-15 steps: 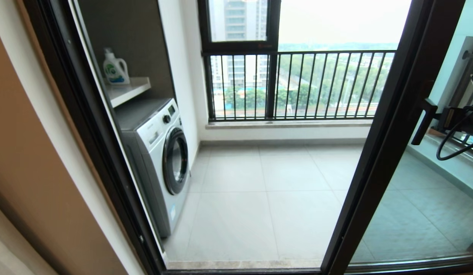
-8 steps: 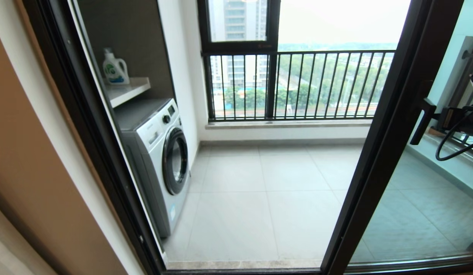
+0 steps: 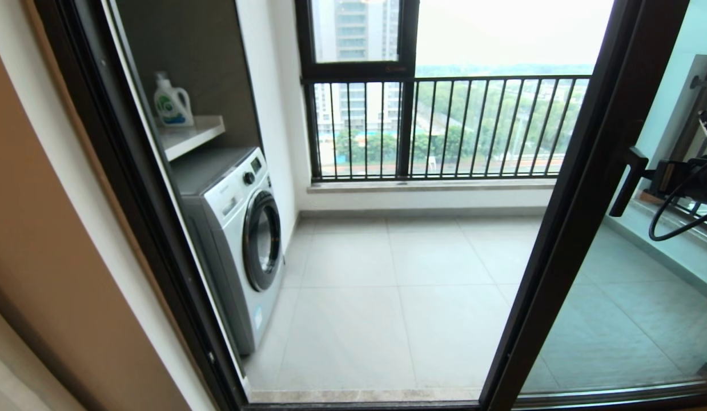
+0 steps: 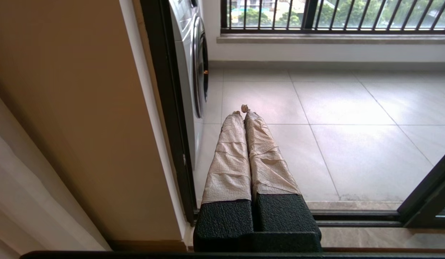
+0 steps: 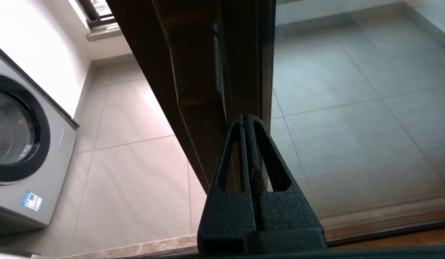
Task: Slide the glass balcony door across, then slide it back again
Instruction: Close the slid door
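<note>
Door: the glass balcony door [image 3: 565,228] stands well toward the right side of the opening, its dark leading stile crossing the threshold [image 3: 365,395] near the right end, so most of the doorway is open.
Handle: the short black bar handle [image 3: 627,181] sits on the stile's room-facing side, beside the glass.
Right gripper: the right gripper [image 5: 247,120] has its fingers pressed together, holding nothing, tips touching or just beside the inner edge of the stile next to the handle.
Step in hand: judged to be a push on the frame to slide the panel along its track.
Doing it well: press on the metal stile, not the glass; push in line with the bottom track [image 4: 355,217] so the panel does not bind; keep the cable [image 3: 673,214] free of the handle.
Risk: closed tips may slip off the narrow edge.
Left gripper: the left gripper [image 4: 244,109], taped fingers together and holding nothing, is parked low by the left jamb [image 4: 165,108] near the washing machine [image 3: 239,228].
</note>
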You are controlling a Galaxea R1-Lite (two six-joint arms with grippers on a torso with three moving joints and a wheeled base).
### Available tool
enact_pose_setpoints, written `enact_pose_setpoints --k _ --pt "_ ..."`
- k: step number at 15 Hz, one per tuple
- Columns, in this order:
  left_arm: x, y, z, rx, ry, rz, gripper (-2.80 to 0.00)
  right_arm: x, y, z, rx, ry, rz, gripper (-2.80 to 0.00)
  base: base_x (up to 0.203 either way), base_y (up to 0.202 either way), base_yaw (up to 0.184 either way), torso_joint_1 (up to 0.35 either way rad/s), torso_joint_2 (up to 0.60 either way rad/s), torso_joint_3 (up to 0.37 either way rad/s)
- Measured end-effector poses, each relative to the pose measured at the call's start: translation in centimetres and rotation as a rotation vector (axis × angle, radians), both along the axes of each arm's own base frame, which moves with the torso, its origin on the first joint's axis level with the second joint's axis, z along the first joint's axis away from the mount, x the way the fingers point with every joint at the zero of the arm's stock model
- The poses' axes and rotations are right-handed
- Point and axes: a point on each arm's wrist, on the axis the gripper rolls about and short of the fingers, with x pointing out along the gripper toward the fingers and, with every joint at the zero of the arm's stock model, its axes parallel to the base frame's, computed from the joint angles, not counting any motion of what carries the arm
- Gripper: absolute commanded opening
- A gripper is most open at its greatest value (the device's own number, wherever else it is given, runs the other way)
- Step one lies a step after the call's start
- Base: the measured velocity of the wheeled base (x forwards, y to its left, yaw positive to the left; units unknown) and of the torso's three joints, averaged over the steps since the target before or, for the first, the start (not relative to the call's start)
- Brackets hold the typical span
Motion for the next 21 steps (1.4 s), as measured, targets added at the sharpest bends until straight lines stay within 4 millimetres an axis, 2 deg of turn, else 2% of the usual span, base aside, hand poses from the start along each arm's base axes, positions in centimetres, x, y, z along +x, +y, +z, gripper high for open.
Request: enact_pose_setpoints --k 7,21 --pt "0.0 0.0 0.0 0.0 0.0 0.0 -2.8 0.0 0.7 -0.2 -0.004 -0.015 0.02 -2.8 0.0 0.0 0.0 0.0 0.0 0.0" --pt "0.0 0.0 0.0 0.0 0.0 0.0 -2.8 -1.5 5.5 -0.2 -0.011 -0.014 0.133 -2.8 0.0 0.0 0.0 0.0 0.0 0.0"
